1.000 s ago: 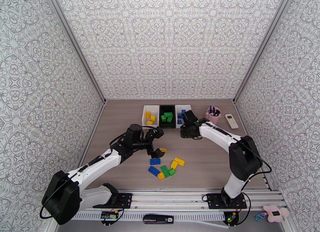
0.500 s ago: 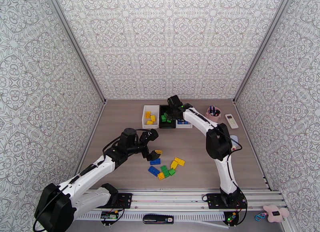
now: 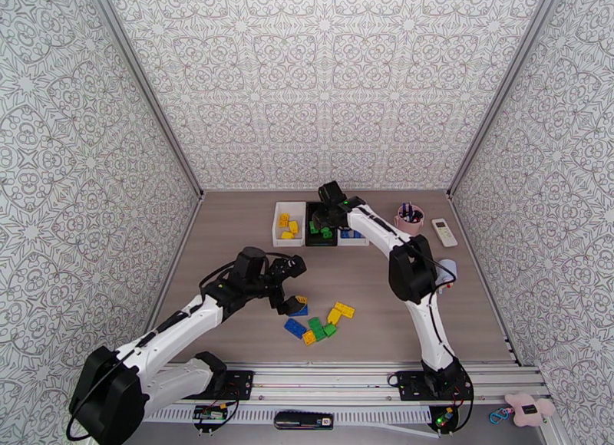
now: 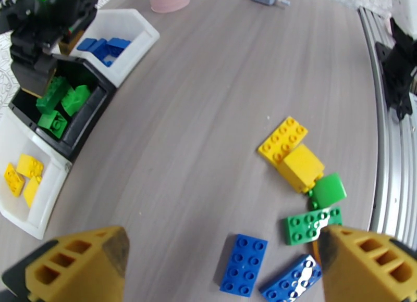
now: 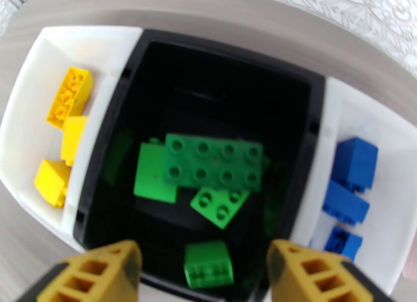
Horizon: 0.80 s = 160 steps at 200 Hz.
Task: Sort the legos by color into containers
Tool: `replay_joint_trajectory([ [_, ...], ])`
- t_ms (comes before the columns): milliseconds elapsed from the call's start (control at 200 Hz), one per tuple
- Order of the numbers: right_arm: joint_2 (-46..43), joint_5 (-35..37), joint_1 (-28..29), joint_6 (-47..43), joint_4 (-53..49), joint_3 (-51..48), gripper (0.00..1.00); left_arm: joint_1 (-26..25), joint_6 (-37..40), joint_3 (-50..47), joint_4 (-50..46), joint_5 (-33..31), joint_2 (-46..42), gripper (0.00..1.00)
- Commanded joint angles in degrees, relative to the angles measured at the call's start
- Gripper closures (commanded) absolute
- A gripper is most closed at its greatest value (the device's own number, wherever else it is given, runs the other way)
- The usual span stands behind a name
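Loose legos [image 3: 318, 322] in yellow, green and blue lie in a small pile on the table. My left gripper [image 3: 295, 285] hovers open at the pile's left end, over a blue brick [image 4: 244, 264] that lies between its yellow fingers [image 4: 78, 261]. Three containers stand in a row at the back: a white bin [image 3: 281, 209] with yellow bricks [image 5: 68, 97], a black bin [image 5: 224, 48] with green bricks [image 5: 213, 162], and a white bin [image 5: 396, 204] with blue bricks [image 5: 354, 162]. Above the black bin my right gripper [image 5: 206, 277] is open, with a green brick [image 5: 207, 264] loose below it.
A pink cup with pens [image 3: 409, 218] and a white remote [image 3: 443, 232] stand right of the bins. A small grey-blue object [image 3: 448, 268] lies near the right arm's elbow. The metal rail [image 4: 391, 157] runs along the table's near edge.
My right gripper swung from in front of the bins to above the black bin and opened, letting go of a green brick. My left gripper moved down towards the pile, still open.
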Motion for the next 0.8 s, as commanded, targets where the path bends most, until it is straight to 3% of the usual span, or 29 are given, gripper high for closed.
replay_joint_trajectory([
  [0, -8.07, 0.45, 0.08, 0.35, 4.95, -6.99, 0.25, 0.17, 6.96, 2.61, -5.96, -0.79, 1.55, 0.01],
  [365, -24.74, 2.1, -0.21, 4.49, 13.5, -31.11, 0.19, -4.68, 16.95, 5.14, -10.86, -8.45, 8.14, 0.02],
  [795, -30.17, 2.53, -0.39, 7.4, 15.01, -41.76, 0.18, -7.86, 15.33, 9.97, -14.1, -14.36, 20.93, 0.05],
])
